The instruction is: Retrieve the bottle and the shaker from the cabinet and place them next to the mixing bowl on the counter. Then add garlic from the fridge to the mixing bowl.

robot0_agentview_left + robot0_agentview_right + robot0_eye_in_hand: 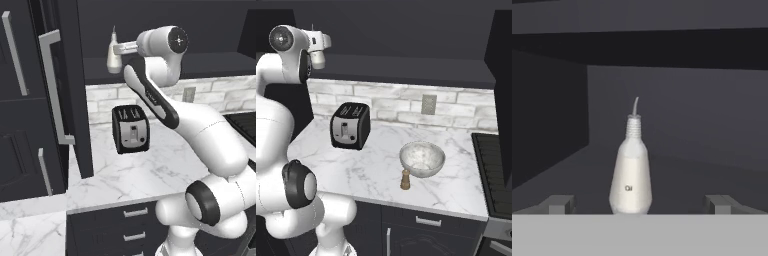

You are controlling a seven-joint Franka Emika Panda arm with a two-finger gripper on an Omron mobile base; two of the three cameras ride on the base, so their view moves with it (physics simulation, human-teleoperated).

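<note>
The bottle (631, 170) stands straight up on the dark shelf inside the cabinet (60, 90). Its long side runs up and down, and its thin tip points to 12 o'clock in the hand view, bending a tiny bit to the right. The fat part is at the bottom.

The gripper (639, 204) is wide open, as far as it goes. Its two fingertips (559, 204) sit at 8 o'clock and 4 o'clock in the hand view, with the bottle between them. The fingertips are apart from the bottle and hold nothing.

In the left base view, the bottle (114, 56) is at 12 o'clock, just in front of the hand, and the cabinet door is swung open.

Down on the counter (371, 170), the shaker (405, 179) stands upright just beside the mixing bowl (422, 159), at the bowl's 7 o'clock. A toaster (349, 126) sits at 9 o'clock from the bowl.
</note>
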